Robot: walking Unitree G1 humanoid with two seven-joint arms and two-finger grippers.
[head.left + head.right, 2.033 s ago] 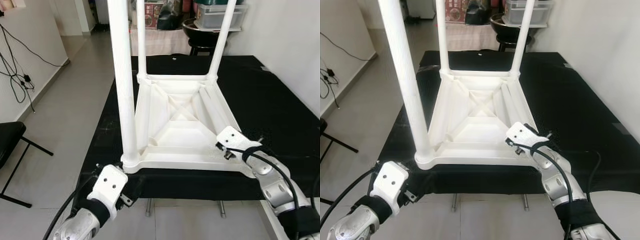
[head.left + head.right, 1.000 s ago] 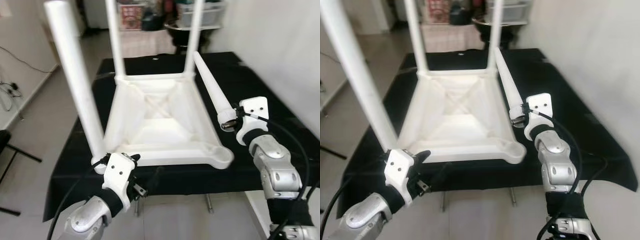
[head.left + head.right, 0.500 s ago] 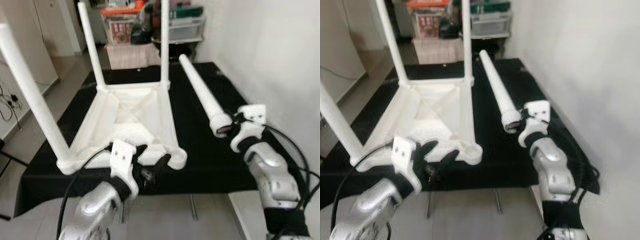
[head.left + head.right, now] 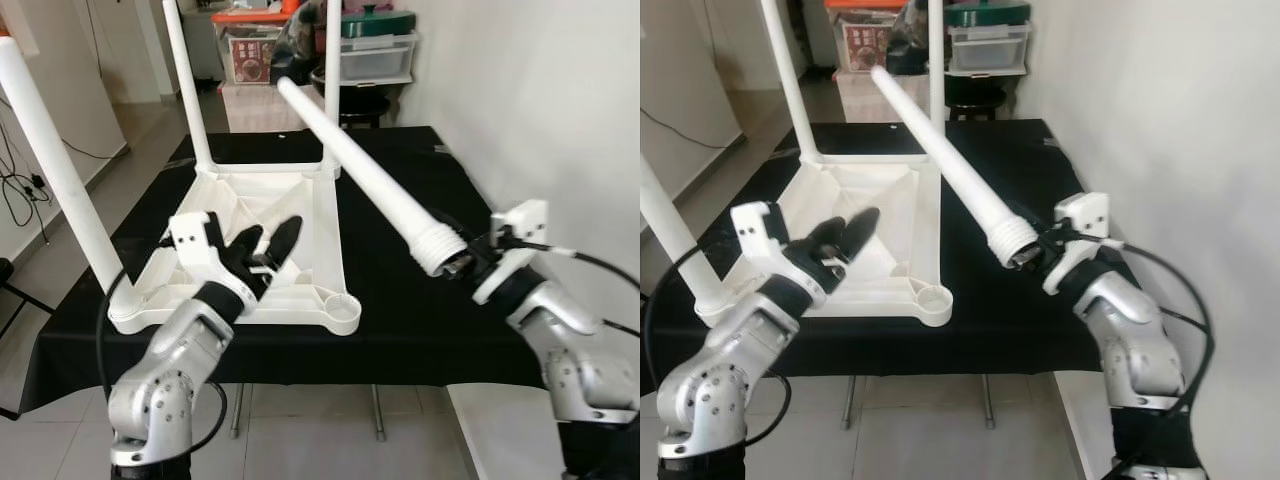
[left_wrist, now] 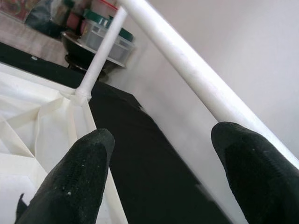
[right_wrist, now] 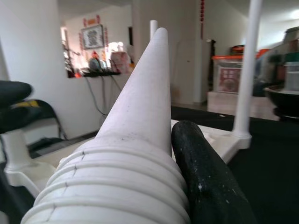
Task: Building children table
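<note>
The white children's table lies upside down on a black-covered worktop. Three white legs stand in its corners: front left, back left and back right. The front right socket holds no leg. My right gripper, to the right of the table, is shut on the threaded end of a loose leg, which slants up and left above it. In the right wrist view, a black finger presses against the leg's threads. My left gripper hovers open over the table's underside, below the loose leg.
A white wall runs close along the right side. Storage boxes and a dark stool stand behind the worktop. Cables hang by the left wall. Tiled floor lies below the worktop's front edge.
The right gripper has swung the loose leg's tip up and left, over the table. The left gripper rose from the table's front edge to above its underside. The camera has also shifted.
</note>
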